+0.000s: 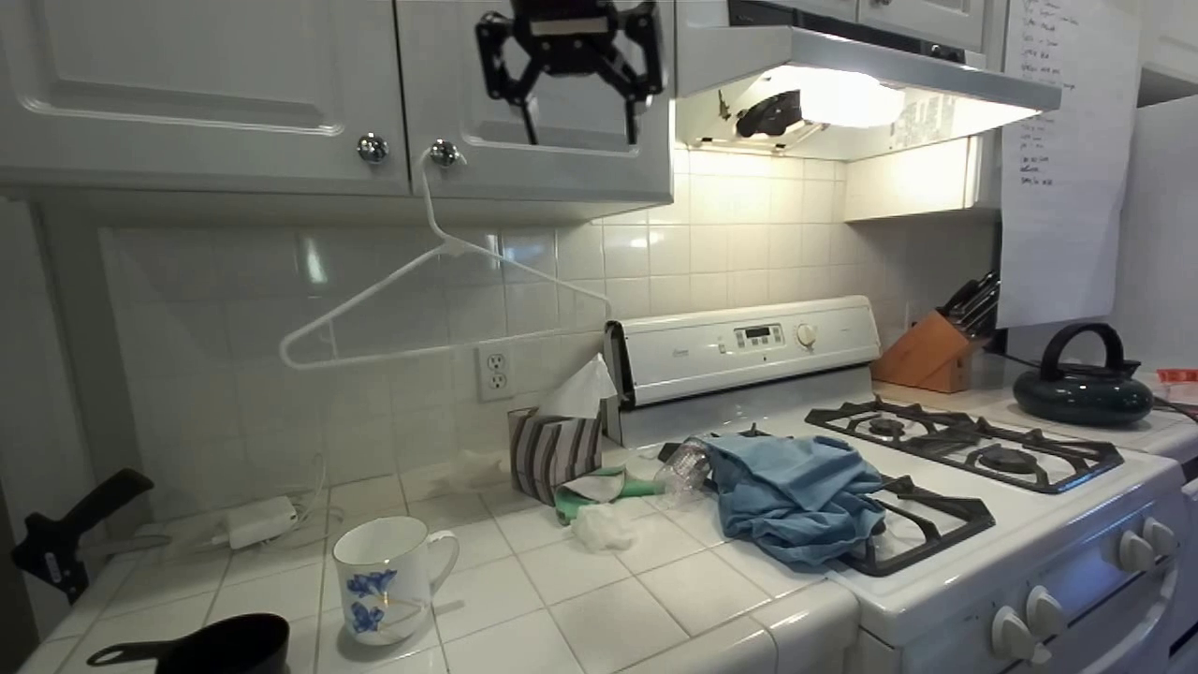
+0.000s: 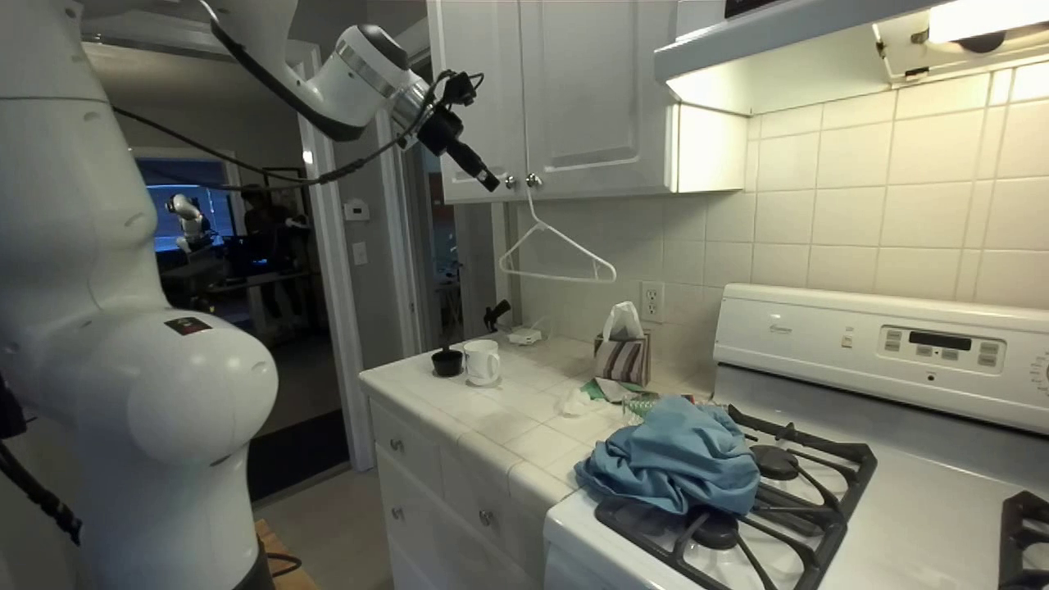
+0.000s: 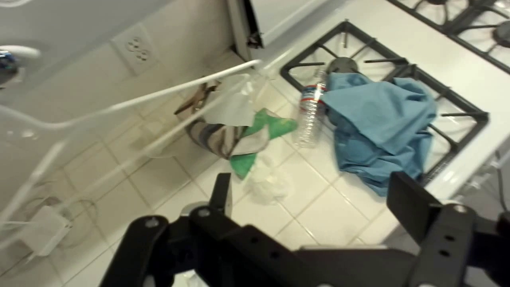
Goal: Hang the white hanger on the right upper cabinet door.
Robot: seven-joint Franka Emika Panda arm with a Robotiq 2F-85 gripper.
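Note:
The white hanger hangs by its hook from the round knob of the right upper cabinet door. It also hangs there in an exterior view, near the door's lower left corner. In the wrist view the hanger crosses the left side, and the knob is at the left edge. My gripper is open and empty in front of the door. It also shows in an exterior view and in the wrist view, with nothing between its fingers.
Below are a floral mug, a black pan, a striped tissue box and a plastic bottle. A blue cloth lies partly on the stove. The range hood juts out beside the door.

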